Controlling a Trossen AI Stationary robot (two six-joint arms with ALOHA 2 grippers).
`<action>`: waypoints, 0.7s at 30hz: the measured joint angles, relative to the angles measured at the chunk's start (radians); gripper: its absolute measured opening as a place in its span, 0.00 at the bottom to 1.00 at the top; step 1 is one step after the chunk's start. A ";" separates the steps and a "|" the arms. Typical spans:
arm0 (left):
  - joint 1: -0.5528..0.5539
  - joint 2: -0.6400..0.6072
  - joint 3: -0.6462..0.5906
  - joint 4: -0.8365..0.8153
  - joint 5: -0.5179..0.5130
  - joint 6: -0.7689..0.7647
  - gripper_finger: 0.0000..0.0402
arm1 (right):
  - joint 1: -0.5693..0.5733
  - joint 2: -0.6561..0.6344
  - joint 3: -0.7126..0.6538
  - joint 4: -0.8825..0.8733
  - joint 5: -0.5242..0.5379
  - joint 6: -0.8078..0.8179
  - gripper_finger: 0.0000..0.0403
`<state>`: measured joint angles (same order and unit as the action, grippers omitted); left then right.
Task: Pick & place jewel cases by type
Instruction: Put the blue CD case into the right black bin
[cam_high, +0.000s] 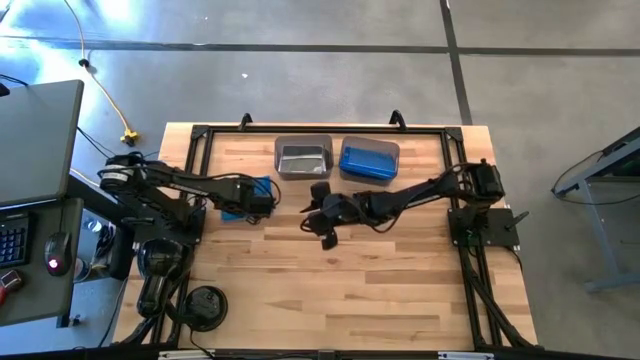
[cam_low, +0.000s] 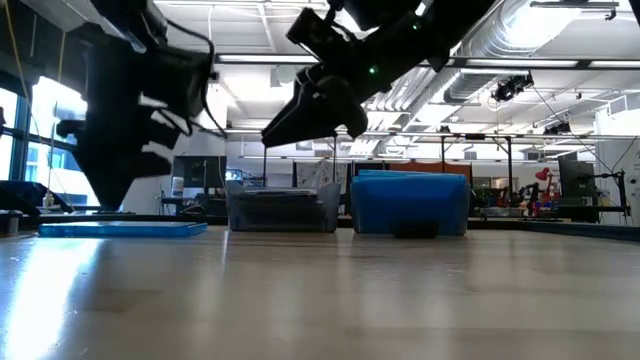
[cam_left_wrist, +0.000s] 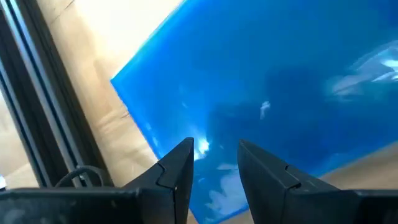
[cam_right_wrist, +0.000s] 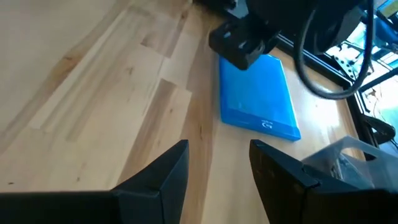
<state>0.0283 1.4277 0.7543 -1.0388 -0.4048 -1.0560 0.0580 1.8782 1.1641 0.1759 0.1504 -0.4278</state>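
One translucent blue jewel case (cam_high: 238, 200) lies flat on the table near the left rail; it also shows as a thin slab in the low view (cam_low: 120, 228). My left gripper (cam_high: 265, 203) is over it, fingers open and pointing down at its blue face (cam_left_wrist: 261, 81). My right gripper (cam_high: 322, 232) hangs open and empty above the middle of the table (cam_right_wrist: 217, 146), lifted clear in the low view (cam_low: 300, 110). More blue cases fill the right bin (cam_high: 369, 160). The dark and clear cases do not show plainly. My left gripper has its open fingertips (cam_left_wrist: 180, 155) close over the blue case's top face (cam_left_wrist: 205, 134), coming from above. I cannot tell whether they touch it. The case lies flat on the table.
Two smoky grey bins stand side by side at the far edge: the left one (cam_high: 303, 157) with grey contents, the right one (cam_low: 410, 205) holding blue. A round black object (cam_high: 207, 303) sits at the near left corner. Black frame rails (cam_high: 195, 160) border the table.
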 joint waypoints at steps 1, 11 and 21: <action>0.001 0.007 -0.011 0.003 0.002 0.001 0.30 | 0.004 0.000 0.000 0.000 0.000 0.000 0.41; -0.002 0.034 -0.060 0.162 0.118 0.000 0.30 | 0.029 0.000 0.000 0.001 -0.009 -0.052 0.41; -0.082 0.033 -0.055 0.523 0.342 -0.018 0.30 | 0.028 -0.001 0.000 -0.006 -0.007 -0.067 0.41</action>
<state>-0.0540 1.4609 0.6997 -0.5160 -0.0629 -1.0744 0.0860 1.8774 1.1641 0.1695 0.1432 -0.4945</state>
